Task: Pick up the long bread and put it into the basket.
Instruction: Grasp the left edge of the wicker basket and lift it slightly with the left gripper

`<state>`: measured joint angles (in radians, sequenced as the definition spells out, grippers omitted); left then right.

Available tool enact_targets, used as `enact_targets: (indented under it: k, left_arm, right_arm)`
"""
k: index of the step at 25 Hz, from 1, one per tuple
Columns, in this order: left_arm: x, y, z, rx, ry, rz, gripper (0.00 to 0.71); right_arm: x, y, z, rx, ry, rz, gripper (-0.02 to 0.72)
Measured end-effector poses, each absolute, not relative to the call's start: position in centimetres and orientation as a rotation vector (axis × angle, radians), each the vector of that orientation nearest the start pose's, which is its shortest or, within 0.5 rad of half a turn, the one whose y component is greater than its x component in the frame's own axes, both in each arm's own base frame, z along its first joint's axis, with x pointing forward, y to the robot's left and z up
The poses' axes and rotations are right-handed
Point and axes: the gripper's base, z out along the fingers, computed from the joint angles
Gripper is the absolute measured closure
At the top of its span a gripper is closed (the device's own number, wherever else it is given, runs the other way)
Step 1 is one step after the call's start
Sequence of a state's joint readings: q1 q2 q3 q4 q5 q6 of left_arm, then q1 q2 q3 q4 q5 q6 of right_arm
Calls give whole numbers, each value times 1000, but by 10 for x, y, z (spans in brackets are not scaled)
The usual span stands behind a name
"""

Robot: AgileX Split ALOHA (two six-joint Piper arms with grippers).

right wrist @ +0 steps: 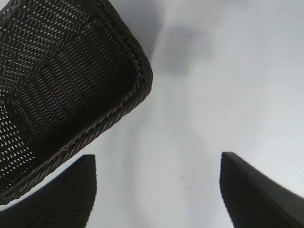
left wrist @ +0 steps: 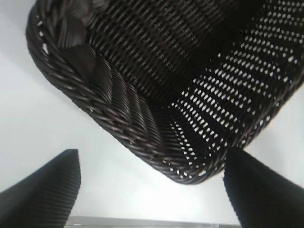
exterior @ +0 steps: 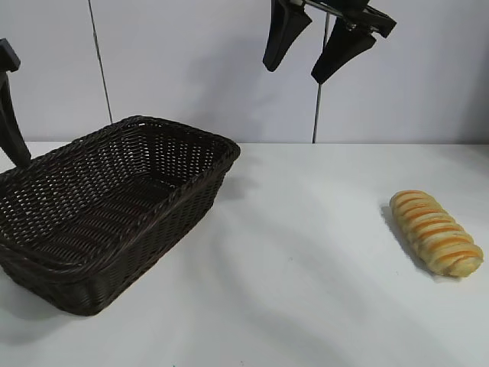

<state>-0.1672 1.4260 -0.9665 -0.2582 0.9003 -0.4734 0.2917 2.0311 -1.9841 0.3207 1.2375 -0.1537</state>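
Exterior view alone shows the long bread, lying outside the basket.

In the exterior view the left gripper is cut by the left edge, showing only one dark finger beside the basket. The right gripper runs off the top edge, its arm unseen. Both wrist views crop the basket, and the long bread probably lies outside their frames.
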Motion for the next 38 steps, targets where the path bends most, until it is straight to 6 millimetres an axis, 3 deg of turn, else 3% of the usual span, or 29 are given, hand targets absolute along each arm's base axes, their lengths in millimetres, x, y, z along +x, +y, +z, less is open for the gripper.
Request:
enact_targets:
  k: [12, 21, 26, 31, 38]
  left_arm:
    - [261, -60, 252, -932, 2761, -444, 112]
    - [263, -60, 249, -967, 2754, -444, 112]
    - [260, -60, 215, -1033, 2810, -407, 112]
    - [257, -61, 188, -1130, 2758, -457, 112]
    - [268, -63, 158, -1173, 2751, -463, 112]
  right_arm:
    - [416, 153, 311, -543, 2700, 483, 177]
    - [416, 153, 311, -543, 2700, 483, 177]
    - [416, 153, 311, -543, 2700, 483, 177]
    - [416, 153, 311, -543, 2700, 483, 177]
    - [416, 153, 311, -543, 2700, 483, 177]
